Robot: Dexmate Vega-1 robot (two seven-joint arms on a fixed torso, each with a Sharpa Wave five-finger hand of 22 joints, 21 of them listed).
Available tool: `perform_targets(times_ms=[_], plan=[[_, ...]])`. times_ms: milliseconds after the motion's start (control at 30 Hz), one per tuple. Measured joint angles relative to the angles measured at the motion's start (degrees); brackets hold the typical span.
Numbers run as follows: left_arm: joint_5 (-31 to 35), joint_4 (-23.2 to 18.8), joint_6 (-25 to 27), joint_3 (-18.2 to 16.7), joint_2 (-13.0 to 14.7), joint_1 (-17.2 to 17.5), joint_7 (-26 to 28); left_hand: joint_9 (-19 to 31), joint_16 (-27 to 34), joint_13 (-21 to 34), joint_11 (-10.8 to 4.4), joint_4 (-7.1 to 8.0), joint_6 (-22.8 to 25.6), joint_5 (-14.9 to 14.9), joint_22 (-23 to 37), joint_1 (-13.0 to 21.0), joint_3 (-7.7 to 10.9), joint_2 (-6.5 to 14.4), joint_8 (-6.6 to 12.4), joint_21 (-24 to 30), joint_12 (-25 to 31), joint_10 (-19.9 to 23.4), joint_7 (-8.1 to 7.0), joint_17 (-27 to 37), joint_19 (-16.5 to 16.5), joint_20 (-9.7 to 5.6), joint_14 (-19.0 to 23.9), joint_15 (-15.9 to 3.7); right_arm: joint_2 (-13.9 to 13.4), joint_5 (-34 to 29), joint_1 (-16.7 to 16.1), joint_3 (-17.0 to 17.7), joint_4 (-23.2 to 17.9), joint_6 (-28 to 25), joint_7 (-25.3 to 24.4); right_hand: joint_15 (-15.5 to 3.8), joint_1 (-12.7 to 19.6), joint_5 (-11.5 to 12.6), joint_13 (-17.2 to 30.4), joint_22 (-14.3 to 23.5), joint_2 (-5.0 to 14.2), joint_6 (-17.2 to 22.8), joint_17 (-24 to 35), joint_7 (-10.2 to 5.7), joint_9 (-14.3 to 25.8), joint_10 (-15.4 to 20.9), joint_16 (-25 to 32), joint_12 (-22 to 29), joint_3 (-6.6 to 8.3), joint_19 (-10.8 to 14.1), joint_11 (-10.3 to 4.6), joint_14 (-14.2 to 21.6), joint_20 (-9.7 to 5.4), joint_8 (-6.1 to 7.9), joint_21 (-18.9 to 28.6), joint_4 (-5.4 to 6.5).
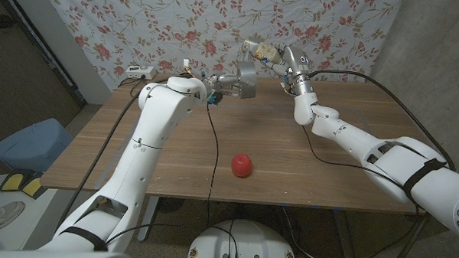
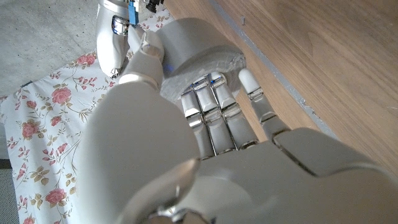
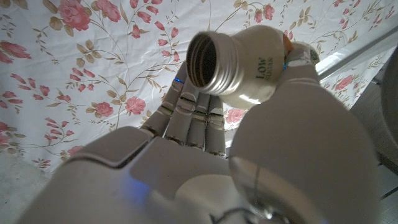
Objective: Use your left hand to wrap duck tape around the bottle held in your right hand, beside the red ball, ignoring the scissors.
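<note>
The bottle [image 1: 264,50], white with an open neck, sits upper centre of the head view, gripped aloft by the right hand [image 1: 287,63]. Just left of it, the left hand [image 1: 225,86] holds the grey duct tape roll [image 1: 244,77], fingers curled around it. The red ball [image 1: 242,165] lies on the wooden table [image 1: 350,179], lower centre. Floral cloth [image 1: 141,19] hangs behind.

My arms are glossy white shells with black bands and black cables; left hand [image 2: 205,155] and right hand [image 3: 205,162] have silver-grey segmented fingers.
</note>
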Motion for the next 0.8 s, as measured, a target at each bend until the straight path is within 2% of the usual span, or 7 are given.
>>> perform_targets(times_ms=[333,567,667,800], plan=[[-1.1,2.2,-1.6,-1.3,-0.5,0.2,-2.3,0.0,-0.3,0.0,-0.02,0.07,0.0,0.0,0.0,0.0,-0.07,0.0,-0.26,0.0,-0.2,0.0,0.01,0.0,-0.3,-0.31,-0.1,-0.11,0.1,4.7,-1.7,3.1,-1.8,1.6,1.3,-0.75,0.1,0.0,0.1,0.0,-0.05,0.4,0.4,-0.41,0.1,1.4,0.2,-0.2,-0.01,0.0,-0.99,0.7,0.00,0.33,0.0,-0.01],[-1.6,3.9,-4.9,-2.0,-0.6,0.4,-2.9,0.0,-0.5,0.0,-0.17,0.08,0.0,0.0,0.0,0.0,-0.08,0.0,-0.25,0.0,-0.2,-0.2,0.01,0.0,-0.8,-0.84,-0.1,-0.11,-1.1,13.6,-4.7,7.3,-7.1,5.5,9.3,-0.75,0.4,0.0,0.3,0.0,-0.36,0.4,0.7,-0.42,0.0,1.5,0.4,-0.3,0.00,0.0,-0.89,0.7,0.00,0.33,0.4,-0.02],[-1.6,4.6,-5.9,-2.1,-0.6,0.4,-2.9,0.0,-0.5,0.0,-0.24,0.08,0.0,0.0,0.0,0.0,-0.08,0.0,-0.25,0.0,-0.2,-0.2,0.00,0.0,-0.9,-0.92,-0.1,-0.11,-1.4,18.3,-5.6,8.6,-9.1,6.6,15.0,-0.75,0.4,-0.1,0.3,0.2,-0.37,0.4,0.9,-0.42,0.1,1.5,0.9,-0.3,0.17,0.0,-0.89,0.7,0.00,0.33,1.1,-0.20],[-1.7,5.0,-7.2,-2.1,-0.6,0.4,-2.6,0.0,-0.5,0.0,-0.30,0.09,0.0,-0.1,0.0,0.0,-0.09,0.0,-0.26,0.0,-0.2,-0.3,-0.01,0.0,-0.9,-0.92,-0.1,-0.10,-2.0,22.1,-6.6,10.2,-11.3,7.4,20.2,-0.03,0.4,-0.8,-0.4,0.3,-0.45,0.4,1.3,-0.42,0.2,1.9,1.9,-0.3,0.58,1.2,-0.49,1.5,-0.09,0.28,2.1,-0.60]])
